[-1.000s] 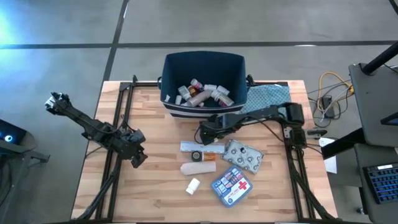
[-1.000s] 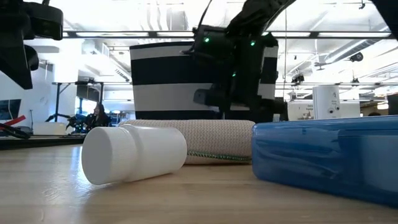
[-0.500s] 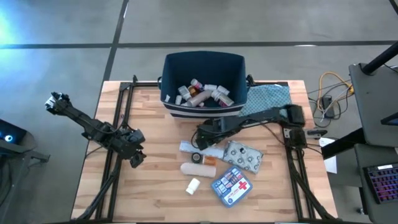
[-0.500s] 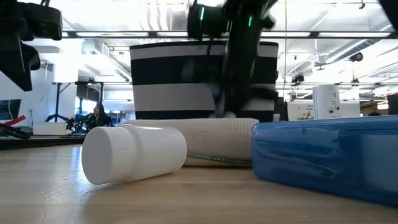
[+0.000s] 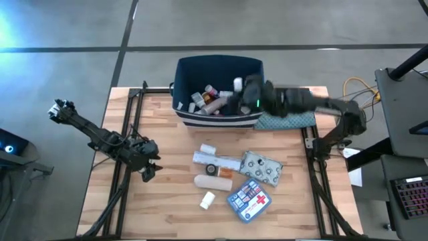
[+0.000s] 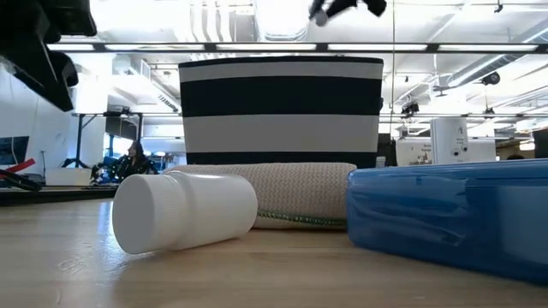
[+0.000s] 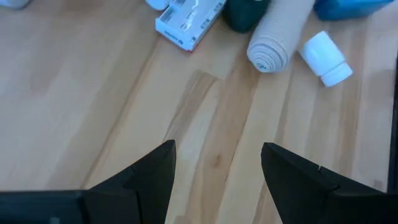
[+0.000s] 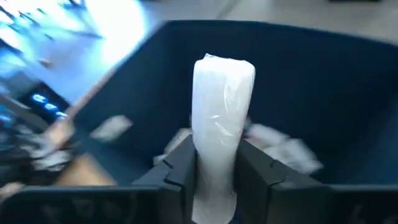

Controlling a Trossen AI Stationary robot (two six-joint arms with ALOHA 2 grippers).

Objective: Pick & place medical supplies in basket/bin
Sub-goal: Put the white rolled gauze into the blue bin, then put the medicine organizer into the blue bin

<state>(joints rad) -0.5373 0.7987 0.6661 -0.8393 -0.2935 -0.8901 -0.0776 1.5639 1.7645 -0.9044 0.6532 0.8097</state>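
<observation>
My right gripper hangs over the navy striped bin, shut on a white plastic-wrapped roll. The bin stands at the table's far middle and holds several bottles and packets. On the table lie a white box, a beige bandage roll, a white pill bottle, a silver blister pack and a blue first-aid pouch. My left gripper stands open above bare wood at the table's left, its fingers around nothing. My right gripper pinches the white roll's near end between its two fingers. The roll runs along the fingers and sticks out well past their tips. It is lifted clear, above the bin's open top.
A blue-grey patterned cloth lies to the right of the bin. A dark round item and an orange vial sit among the supplies. Bare wood lies between my left gripper and the supplies.
My right gripper has taken the white roll from among the supplies at mid-table, risen, and swung fast toward the far edge until it hangs over the bin. The roll is lifted clear of the table.
</observation>
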